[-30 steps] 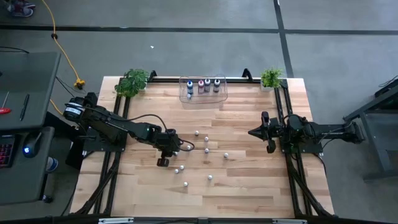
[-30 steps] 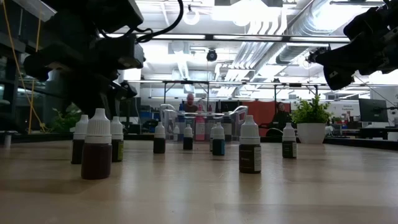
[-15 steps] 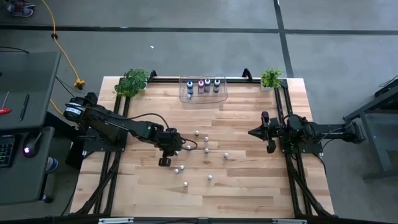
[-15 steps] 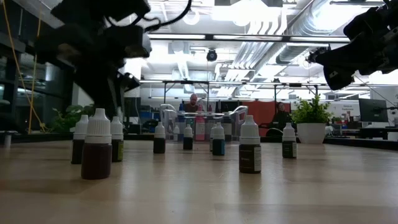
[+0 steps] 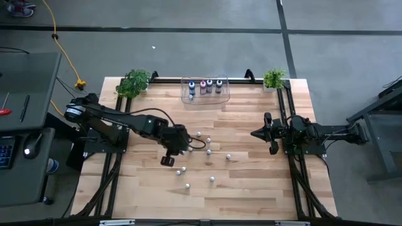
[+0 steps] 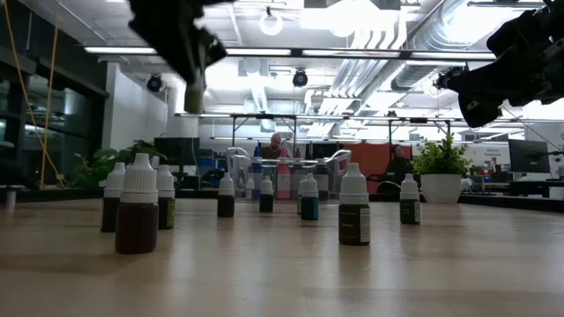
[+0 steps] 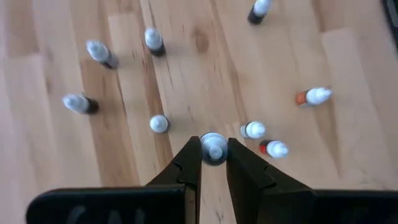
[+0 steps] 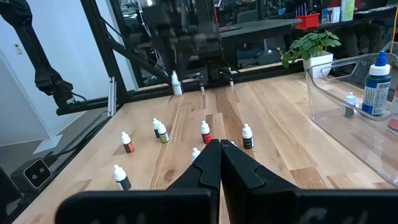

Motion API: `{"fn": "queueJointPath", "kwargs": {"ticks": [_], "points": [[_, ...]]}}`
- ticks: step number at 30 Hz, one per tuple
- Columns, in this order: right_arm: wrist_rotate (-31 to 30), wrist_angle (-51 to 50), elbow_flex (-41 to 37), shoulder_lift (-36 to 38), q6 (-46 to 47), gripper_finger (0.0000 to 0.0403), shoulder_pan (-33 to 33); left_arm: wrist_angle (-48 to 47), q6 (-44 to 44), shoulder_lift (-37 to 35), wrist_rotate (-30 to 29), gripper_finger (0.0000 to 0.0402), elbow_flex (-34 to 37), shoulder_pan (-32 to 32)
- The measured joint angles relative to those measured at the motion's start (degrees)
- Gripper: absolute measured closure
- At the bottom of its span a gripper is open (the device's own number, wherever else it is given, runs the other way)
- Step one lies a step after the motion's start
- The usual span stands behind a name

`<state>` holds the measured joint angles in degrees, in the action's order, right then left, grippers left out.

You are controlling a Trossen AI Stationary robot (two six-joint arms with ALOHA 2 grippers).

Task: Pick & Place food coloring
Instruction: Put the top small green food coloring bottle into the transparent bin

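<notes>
Food coloring is what you are moving, and one small bottle (image 7: pixel 213 148) is now off the table: your left gripper (image 7: pixel 213 163) has its fingers pinched narrow on the white cap, and the wrist camera looks down past it at the other little bottles (image 7: pixel 159 123) standing on the wood below. A second ago that gripper was low among the bottles on the left side of the group; in the low view it has since risen to the top of the picture with the pale bottle (image 6: pixel 195 92) hanging beneath it, so I judge the pick is made and the carry is what comes next. From above, your left arm reaches out over the middle of the table (image 5: pixel 251 182), its gripper (image 5: pixel 178 139) just left of the scattered bottles (image 5: pixel 211 179), and it has drifted a little to the right and toward the far edge. The clear bin (image 5: pixel 223 95) sits at the far edge between the two plants, already holding the larger bottles (image 5: pixel 203 86), and it is well apart from your held bottle. Your right gripper (image 8: pixel 220 154) waits at the right side of the table with its fingers pressed together and nothing between them.
</notes>
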<state>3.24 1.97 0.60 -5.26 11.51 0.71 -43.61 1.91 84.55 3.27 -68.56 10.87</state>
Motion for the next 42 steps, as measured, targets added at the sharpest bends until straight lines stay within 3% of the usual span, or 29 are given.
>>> {"fn": "queueJointPath", "kwargs": {"ticks": [11,23,31,42], "points": [[0.0,0.0,0.0,0.0,0.0,0.0402,0.0,-9.1,8.0,0.0,1.8,0.036,-11.2,-0.7],[0.0,0.0,0.0,0.0,0.0,0.0402,0.0,-5.1,8.3,-0.1,-0.6,0.036,-16.4,-9.5],[0.0,0.0,0.0,0.0,0.0,0.0402,0.0,-4.3,0.7,3.0,-6.2,0.036,-22.0,-16.5],[0.1,0.2,0.0,0.0,0.0,0.0402,0.0,-13.6,-15.5,17.8,-9.7,0.036,-40.0,-24.4]]}}
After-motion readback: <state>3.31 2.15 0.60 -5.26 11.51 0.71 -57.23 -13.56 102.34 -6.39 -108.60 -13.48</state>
